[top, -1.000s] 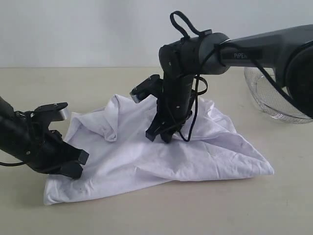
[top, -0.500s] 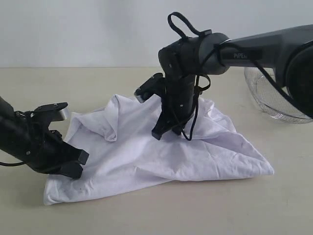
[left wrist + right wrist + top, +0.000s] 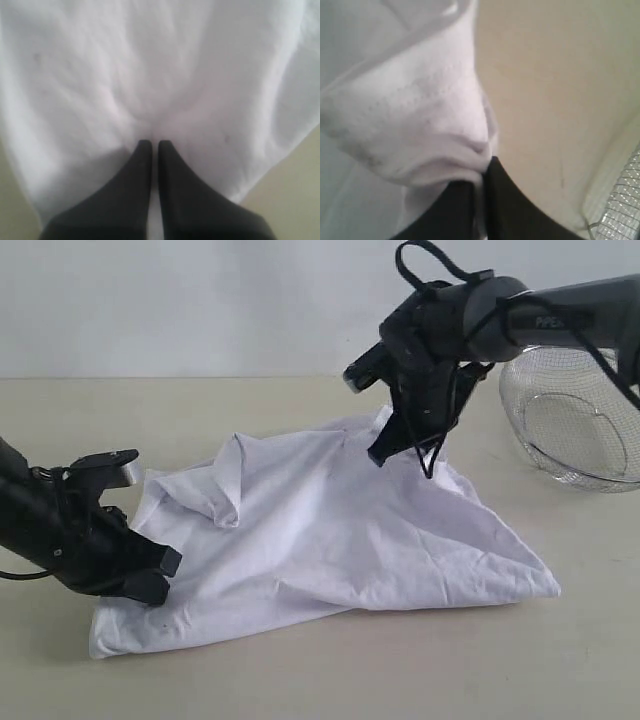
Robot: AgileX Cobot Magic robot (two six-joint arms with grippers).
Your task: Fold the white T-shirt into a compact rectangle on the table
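Right tool (image 3: 384, 453) pinches a raised edge of the white T-shirt (image 3: 330, 530) above the worktop (image 3: 300, 685); left tool (image 3: 158, 575) clamps its corner

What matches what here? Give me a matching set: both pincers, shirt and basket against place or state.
Things:
1. left pincer
2. right pincer
3. white T-shirt
4. wire basket

Place or state:
A. stands at the right edge of the exterior view
B. shut on cloth, held up above the table
C. rumpled, mostly spread flat, one part pulled upward
D. shut on cloth, low by the shirt's left edge

Pairs: 1-D, 2-B, 3-C, 4-A
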